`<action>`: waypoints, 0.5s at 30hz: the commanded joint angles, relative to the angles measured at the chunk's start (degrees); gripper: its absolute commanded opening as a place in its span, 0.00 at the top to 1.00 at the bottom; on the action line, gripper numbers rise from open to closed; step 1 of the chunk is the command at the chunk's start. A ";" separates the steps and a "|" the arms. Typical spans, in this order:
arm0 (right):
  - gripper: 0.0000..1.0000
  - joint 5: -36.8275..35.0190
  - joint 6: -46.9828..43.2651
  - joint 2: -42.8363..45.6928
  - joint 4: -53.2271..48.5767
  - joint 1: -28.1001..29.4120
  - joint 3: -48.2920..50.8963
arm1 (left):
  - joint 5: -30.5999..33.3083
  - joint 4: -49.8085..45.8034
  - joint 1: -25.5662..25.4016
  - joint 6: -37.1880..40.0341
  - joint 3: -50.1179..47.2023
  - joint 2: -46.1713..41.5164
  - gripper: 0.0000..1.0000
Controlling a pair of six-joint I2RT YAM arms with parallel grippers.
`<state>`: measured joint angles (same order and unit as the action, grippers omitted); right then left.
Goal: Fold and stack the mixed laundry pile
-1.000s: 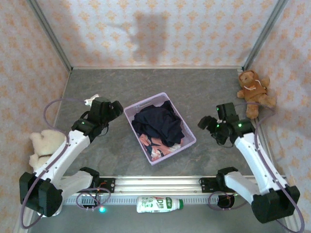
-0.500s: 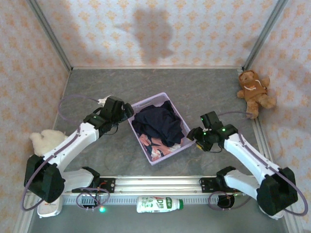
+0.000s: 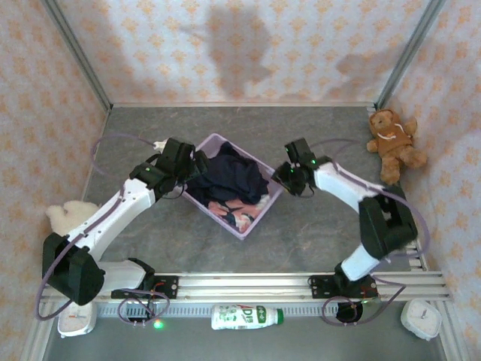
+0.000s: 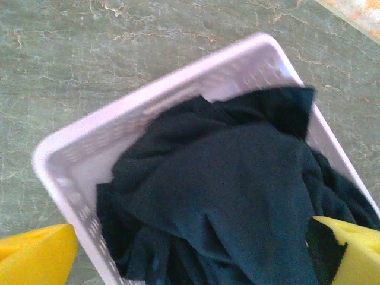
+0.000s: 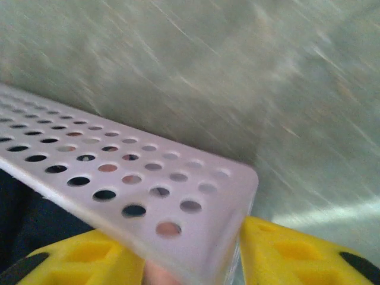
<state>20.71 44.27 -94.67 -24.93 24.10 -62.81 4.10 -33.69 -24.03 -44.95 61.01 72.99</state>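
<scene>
Laundry pile [image 3: 229,177] seemingly all in basket [image 3: 261,214]

The left arm [image 3: 113,218] and right arm [image 3: 342,184] had white shells and bulky black joints [image 3: 71,274]. A thin greyish-purple cable [image 3: 113,141] looped along each. The fingers [image 4: 35,258] were bright yellow with black patches.

Crumpled dark navy garment [image 3: 229,177] heaped over a salmon-pink printed garment [image 3: 225,209], both unfolded inside a lavender basket [image 3: 263,213].

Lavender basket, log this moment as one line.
left gripper: open, above lavender plastic lattice basket wall | right gripper: jaws astride basket corner, grip unclear | dark navy cloth garment, salmon-pink shark-print garment: both in basket
</scene>
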 commanded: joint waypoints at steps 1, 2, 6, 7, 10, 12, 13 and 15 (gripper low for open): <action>0.56 -1.71 -2.11 -7.48 1.32 0.34 -10.13 | 2.04 -6.80 -0.36 -0.38 2.14 0.93 0.00; 0.56 -1.31 -2.32 -9.61 0.51 0.35 -12.75 | 1.54 -7.68 -0.40 -1.47 1.86 0.93 0.00; 0.46 -2.40 -3.88 -12.98 -3.04 0.34 -20.03 | -0.76 -9.96 -0.79 -7.23 -0.70 -0.08 0.00; 0.44 -2.80 -4.75 -13.15 -4.23 0.35 -21.45 | -1.68 -9.91 -1.05 -8.38 -1.48 -0.38 0.00; 0.33 -4.99 -8.17 -12.68 -8.84 0.35 -25.77 | -4.09 -10.33 -2.16 -11.86 -3.37 -0.60 0.01; 0.30 -7.45 -11.13 -12.08 -13.53 0.34 -28.11 | -6.15 -11.25 -3.17 -13.94 -3.87 -0.31 0.03; 0.29 -8.48 -12.39 -11.78 -15.41 0.34 -28.80 | -6.79 -11.95 -3.72 -14.83 -3.81 -0.06 0.03; 0.26 -11.79 -15.02 -10.87 -19.57 0.34 -29.46 | -7.58 -13.54 -5.01 -16.98 -3.74 0.13 0.04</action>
<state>15.40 34.94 -108.14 -35.09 24.10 -90.43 -1.32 -43.11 -27.70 -56.73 57.54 73.54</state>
